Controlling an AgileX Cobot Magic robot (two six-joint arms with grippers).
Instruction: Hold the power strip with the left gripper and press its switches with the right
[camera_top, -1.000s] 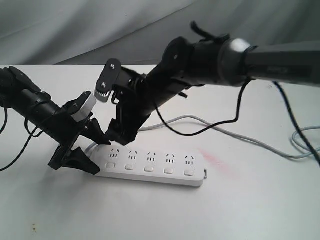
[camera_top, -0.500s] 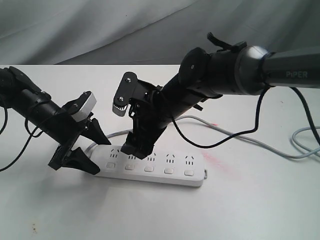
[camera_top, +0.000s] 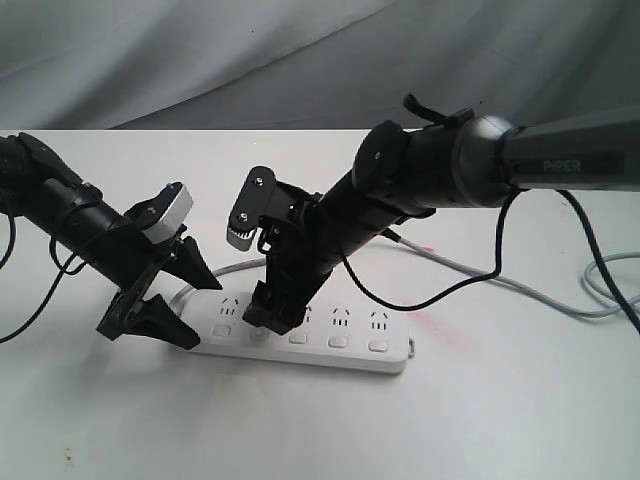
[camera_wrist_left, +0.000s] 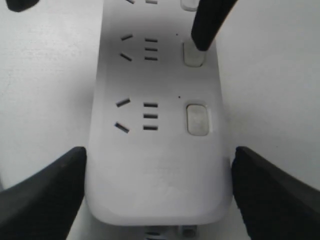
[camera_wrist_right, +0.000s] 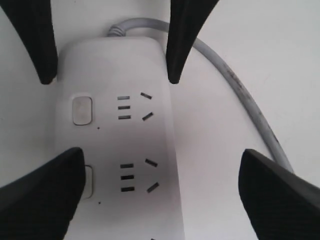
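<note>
The white power strip lies flat on the table, its grey cord running off to the right. My left gripper is shut on the strip's left end, one black finger against each long side. My right gripper is open and comes down steeply from the right. One of its fingertips is just above the second switch. The first switch is uncovered. In the right wrist view the strip lies between the right gripper's wide-spread fingers.
White table with a grey cloth backdrop behind its far edge. A pink smear marks the table right of the strip. Black cables hang from both arms, and the cord loops at the right edge.
My right gripper has moved right from above the strip's first socket group and dropped, bringing a fingertip to just above the second switch. The left gripper and the strip have stayed put.
</note>
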